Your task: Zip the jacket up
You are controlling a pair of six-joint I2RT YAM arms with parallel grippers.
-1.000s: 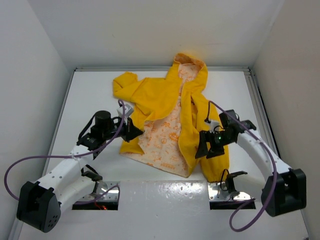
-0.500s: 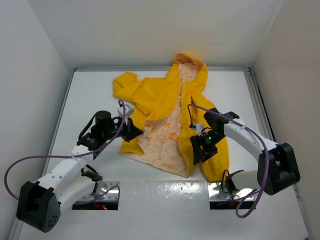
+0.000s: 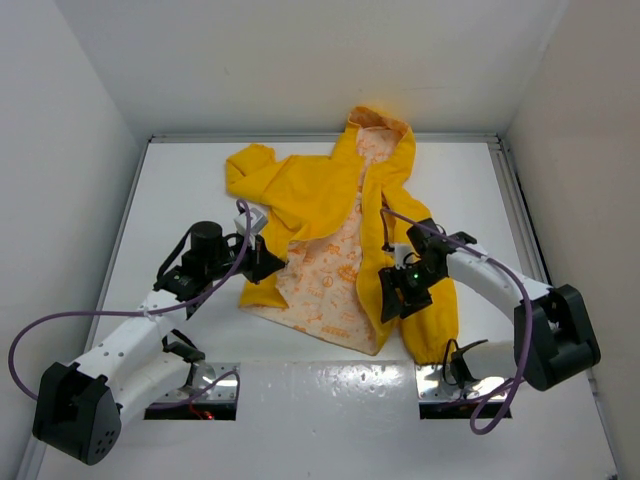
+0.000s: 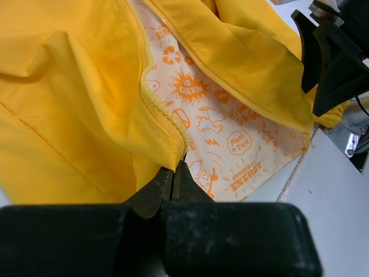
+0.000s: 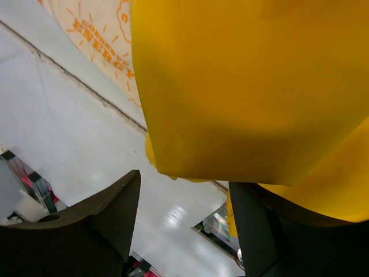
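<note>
- The jacket (image 3: pixel 330 200) lies on its back on the white table (image 3: pixel 180 190), past the middle toward the far side. Its hood (image 3: pixel 385 135) points at the far wall and its hem faces the arms.
- Its front is open. The two yellow panels spread apart toward the near side, and the white lining (image 3: pixel 335 270) with orange prints shows between them.
- One sleeve is bunched up at the far left (image 3: pixel 250 170). The other runs down the right side toward the near edge (image 3: pixel 440 320).
- The left gripper (image 3: pixel 268 262) sits at the near corner of the left panel. In its wrist view the fingertips (image 4: pixel 173 176) are pressed together on the bottom end of the zipper teeth (image 4: pixel 164 124), pinching the yellow fabric there.
- The right gripper (image 3: pixel 395 295) is over the right panel, close to its inner edge and near the hem.
- From the right wrist, its two black fingers (image 5: pixel 115 202) stand well apart. A corner of the yellow cloth (image 5: pixel 242 86) hangs above the gap, and nothing is clamped.
- The two grippers face each other across the printed lining, well apart.
</note>
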